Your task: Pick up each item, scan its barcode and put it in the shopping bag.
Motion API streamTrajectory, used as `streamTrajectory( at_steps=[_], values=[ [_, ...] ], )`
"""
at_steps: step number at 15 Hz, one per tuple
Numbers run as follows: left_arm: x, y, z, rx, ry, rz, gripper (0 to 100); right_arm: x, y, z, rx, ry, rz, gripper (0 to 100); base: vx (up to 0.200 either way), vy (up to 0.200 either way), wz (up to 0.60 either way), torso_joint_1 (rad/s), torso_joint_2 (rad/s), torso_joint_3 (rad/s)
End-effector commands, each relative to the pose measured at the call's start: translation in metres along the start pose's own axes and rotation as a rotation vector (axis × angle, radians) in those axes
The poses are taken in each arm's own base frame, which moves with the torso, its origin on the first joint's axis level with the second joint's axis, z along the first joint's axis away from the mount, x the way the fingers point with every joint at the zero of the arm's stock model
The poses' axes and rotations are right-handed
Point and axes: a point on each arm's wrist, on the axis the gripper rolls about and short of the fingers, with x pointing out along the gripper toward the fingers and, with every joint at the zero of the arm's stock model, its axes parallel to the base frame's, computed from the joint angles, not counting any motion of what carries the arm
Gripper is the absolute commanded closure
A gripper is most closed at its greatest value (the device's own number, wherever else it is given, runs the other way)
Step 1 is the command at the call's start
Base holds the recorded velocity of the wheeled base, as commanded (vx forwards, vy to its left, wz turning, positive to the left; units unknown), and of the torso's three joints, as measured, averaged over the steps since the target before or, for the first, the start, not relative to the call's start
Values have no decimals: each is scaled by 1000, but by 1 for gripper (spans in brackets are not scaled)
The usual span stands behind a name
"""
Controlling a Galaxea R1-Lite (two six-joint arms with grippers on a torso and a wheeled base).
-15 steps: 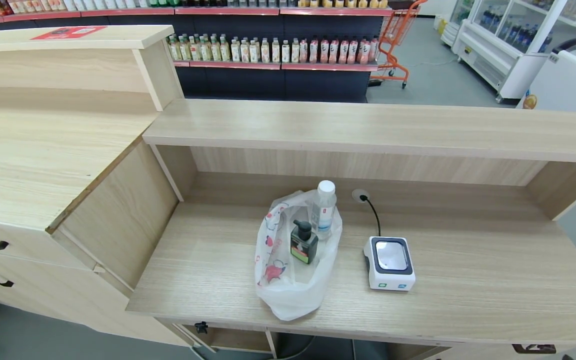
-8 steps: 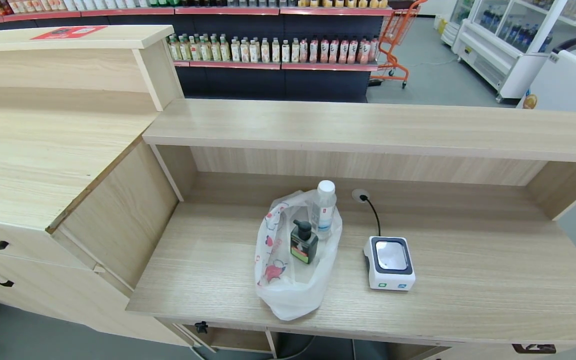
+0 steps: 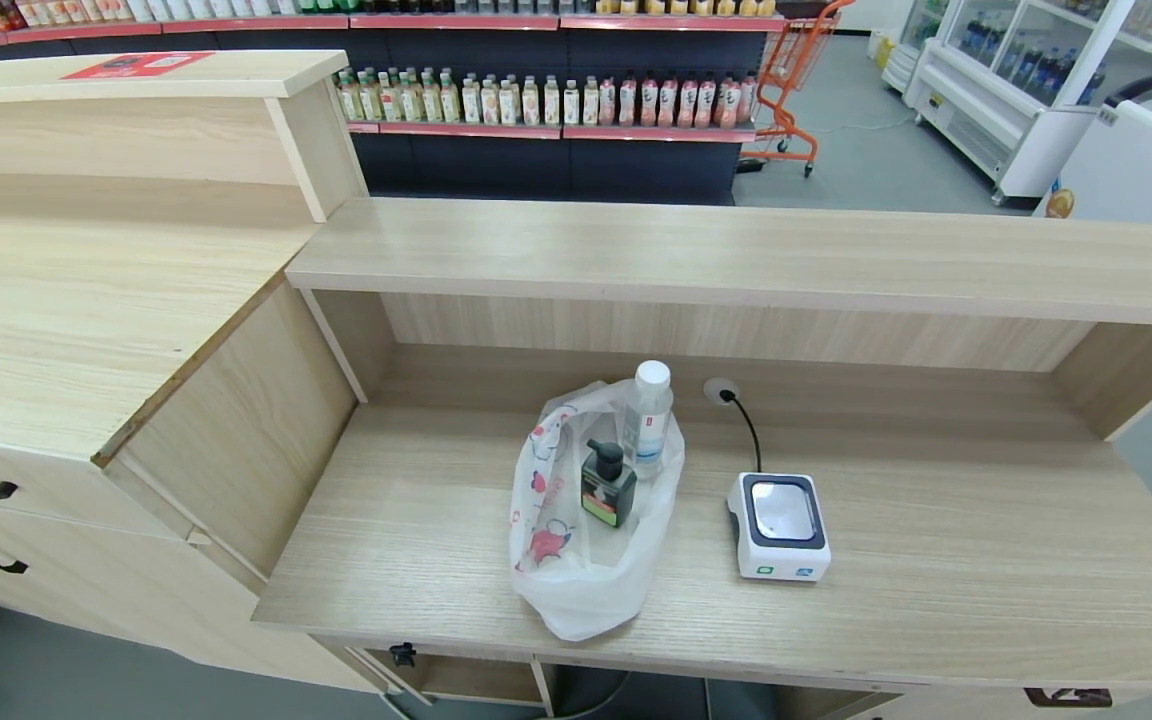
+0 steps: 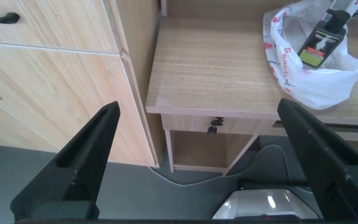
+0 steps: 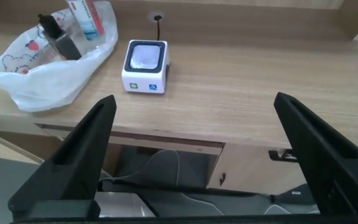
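**Left gripper (image 4: 194, 109) and right gripper (image 5: 194, 101) both spread wide, goods in the shopping bag (image 3: 576, 600)**

Our left gripper hangs with its fingers far apart and nothing between them, higher than the tabletop, in front of the left part of the checkout counter (image 3: 936, 570). The shopping bag sits ahead of it, lower down and off toward our right side. Inside the bag, the dark pump bottle (image 3: 608, 490) stands near the mouth. The clear bottle with a white cap (image 3: 649, 420) rises just behind it, its top poking out above the plastic. Further right, the barcode scanner (image 3: 779, 525) rests ahead of our right gripper and a little to its left, close beside the bag but apart from it. The right gripper is equally agape and holds nothing, higher than the counter's front edge.

We see no loose item on the counter, so we judge the packing finished, or nearly so. To do this step well, we should keep both arms away from the thin plastic. A brush against the bag's rim could topple the tall bottle. If another item turns up, we would bring it over the scanner window first. We would then lower it into the bag's open front rather than push past the bottles.
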Motion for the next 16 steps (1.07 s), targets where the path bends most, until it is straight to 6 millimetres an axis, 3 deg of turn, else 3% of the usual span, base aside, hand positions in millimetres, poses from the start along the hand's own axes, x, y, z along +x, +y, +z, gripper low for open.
streamTrajectory(
  at_steps=[1,16],
  values=[
    [0,0,0,1,-1,0,0,0,0,0,0,4,1,0,0,0,0,0,0,0],
    [0,0,0,26,-1,0,0,0,0,0,3,4,1,0,0,-187,0,3,1,2]
  ],
)
